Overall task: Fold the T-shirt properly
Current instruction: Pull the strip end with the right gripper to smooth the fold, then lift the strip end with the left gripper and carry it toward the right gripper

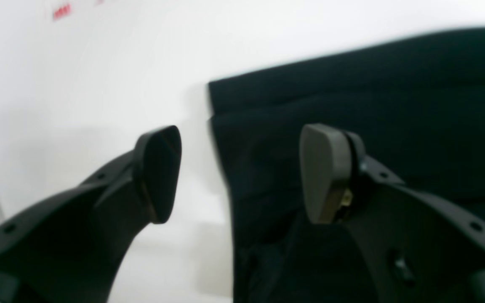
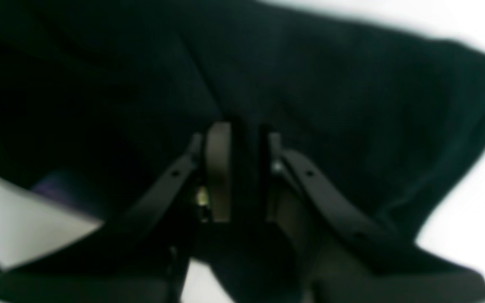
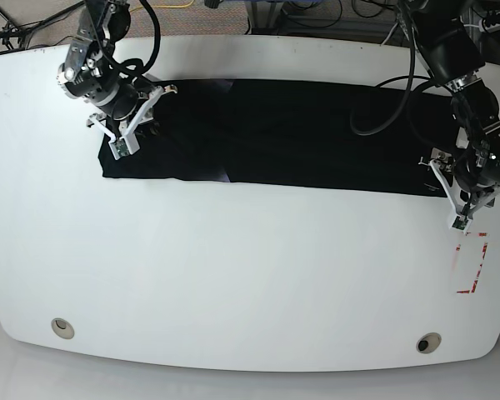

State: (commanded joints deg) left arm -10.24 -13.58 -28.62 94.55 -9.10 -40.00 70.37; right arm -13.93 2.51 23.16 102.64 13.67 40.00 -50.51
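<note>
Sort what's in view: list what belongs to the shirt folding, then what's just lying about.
Belongs to the job:
T-shirt
left end effector, open
right end effector, shut on the T-shirt

Just there:
table
red markings
cables

We see the T-shirt as soft matt black cloth, unprinted | the table as smooth white, faintly glossy | the left gripper as matt black plastic with smooth grey pads | the right gripper as blurred dark plastic.
</note>
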